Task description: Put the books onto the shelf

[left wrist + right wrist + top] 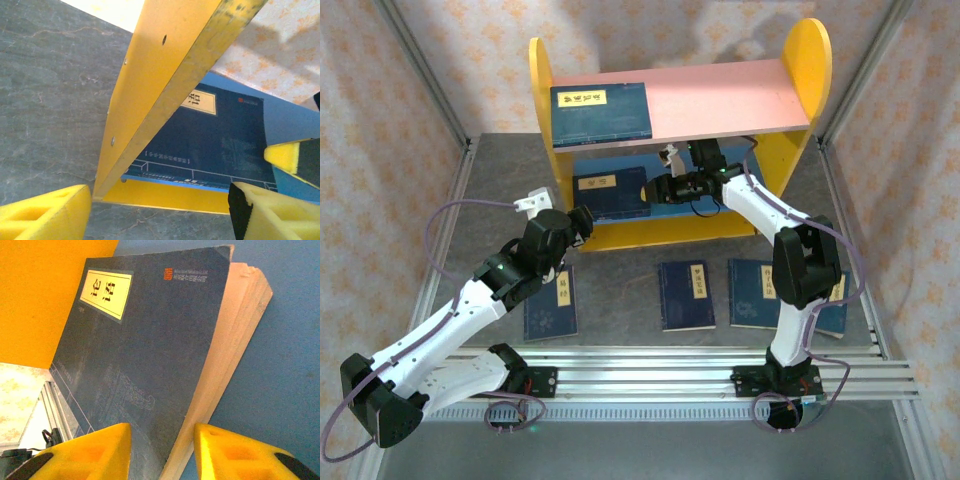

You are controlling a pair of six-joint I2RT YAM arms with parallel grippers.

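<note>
shelf (807, 60) | pink board (720, 100): upper book (602, 110) | blue board (280, 365): lower book (612, 193)

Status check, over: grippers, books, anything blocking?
Left gripper open, facing left panel of shelf. Right gripper open around edge of lower-board book. Another book on pink board; table books waiting. Left panel stands between left gripper and lower-board book.

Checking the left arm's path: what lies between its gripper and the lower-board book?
The yellow side panel's front edge, partly hiding that book, in left wrist view.
</note>
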